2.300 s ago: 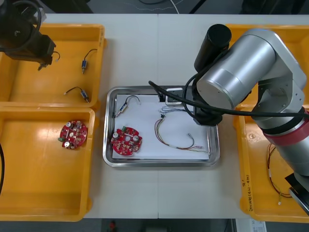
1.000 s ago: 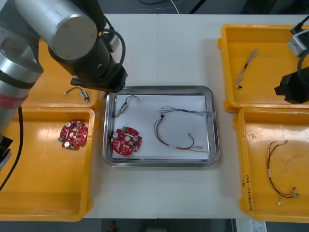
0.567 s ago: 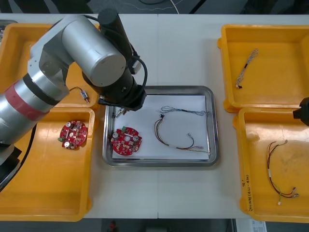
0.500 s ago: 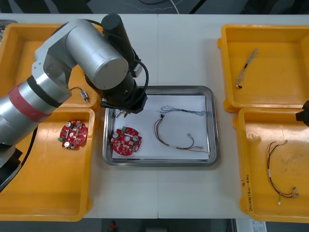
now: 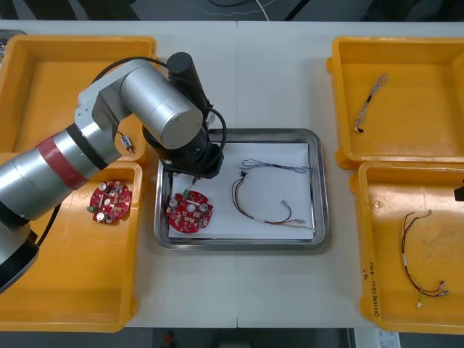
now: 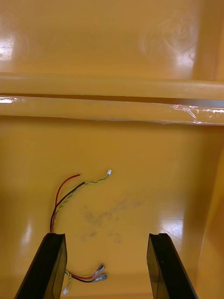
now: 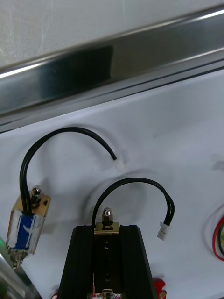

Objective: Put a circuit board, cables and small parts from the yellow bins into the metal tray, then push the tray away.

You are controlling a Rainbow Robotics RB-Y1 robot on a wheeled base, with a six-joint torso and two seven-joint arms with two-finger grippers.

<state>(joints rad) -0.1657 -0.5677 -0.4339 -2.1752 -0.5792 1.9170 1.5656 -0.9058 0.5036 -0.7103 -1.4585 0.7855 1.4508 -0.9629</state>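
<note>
Now the left claw point(image 7: 108, 229) is clenched on a small metal part point(image 7: 108, 217) with a looped black cable point(image 7: 133, 181). It sits low over the far left corner of the metal tray point(image 5: 246, 133), beside another small part point(image 7: 27, 219) lying there. The right claw point(image 6: 106, 237) hangs spread open over the red and yellow cable point(image 6: 65, 194) in the near right yellow bin point(image 5: 384, 304). Two seconds ago the right arm covered the tray, and the left claw was at the far left bin.

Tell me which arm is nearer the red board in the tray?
The left gripper, holding a small metal part, hovers beside the board; right gripper is over a yellow bin.
</note>
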